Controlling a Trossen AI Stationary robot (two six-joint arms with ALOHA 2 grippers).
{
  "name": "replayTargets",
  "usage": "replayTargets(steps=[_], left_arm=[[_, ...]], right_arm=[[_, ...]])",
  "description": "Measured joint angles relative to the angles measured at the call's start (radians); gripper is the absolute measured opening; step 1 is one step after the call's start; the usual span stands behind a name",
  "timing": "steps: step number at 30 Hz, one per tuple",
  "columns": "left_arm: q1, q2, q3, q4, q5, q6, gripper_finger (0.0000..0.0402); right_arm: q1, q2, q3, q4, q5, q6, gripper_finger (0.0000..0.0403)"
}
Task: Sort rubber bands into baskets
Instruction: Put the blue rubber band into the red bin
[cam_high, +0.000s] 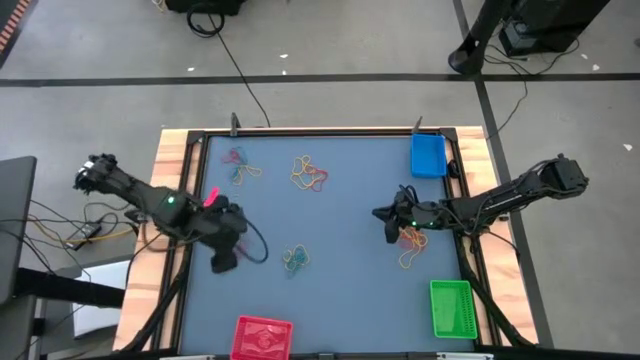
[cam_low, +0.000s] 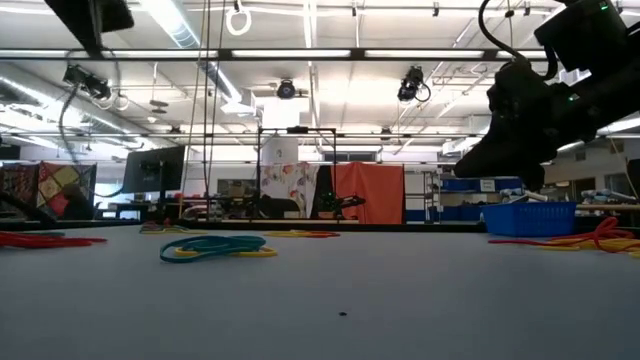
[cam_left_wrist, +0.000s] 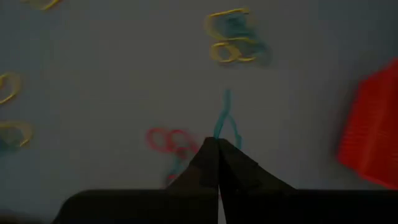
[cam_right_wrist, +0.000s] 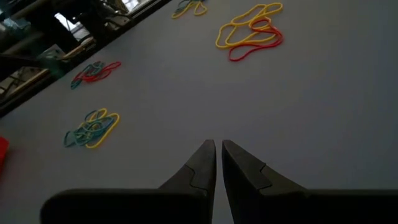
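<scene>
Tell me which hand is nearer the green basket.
Right. The right hand hovers just up-table from the green basket; the left hand is across the table, nearer the red basket.

Overhead camera looks down; low camera sits level; both share the table (cam_high: 330, 230).

Three baskets: blue (cam_high: 428, 155) upper right, green (cam_high: 451, 306) lower right, red (cam_high: 262, 338) bottom centre. Two arms. Five clusters of bands (cam_high: 309, 173).

Bright ceiling strip lights (cam_low: 190, 30) glare in the low view; the table (cam_high: 330, 215) is evenly lit with soft shadows. The left wrist view is dim and blurred.
</scene>
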Motion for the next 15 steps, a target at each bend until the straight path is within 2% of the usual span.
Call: replayTargets(steps=[7, 15], left_arm=[[-0.143, 0.012, 0.000, 0.185, -0.003, 0.008, 0.0002], [-0.266, 0.072, 0.000, 0.428, -0.004, 0.103, 0.0002]], right_arm=[[0.001, 0.000, 0.000, -0.003, 0.006, 0.015, 0.0041], [0.043, 0.033, 0.000, -0.019, 0.042, 0.026, 0.0041]])
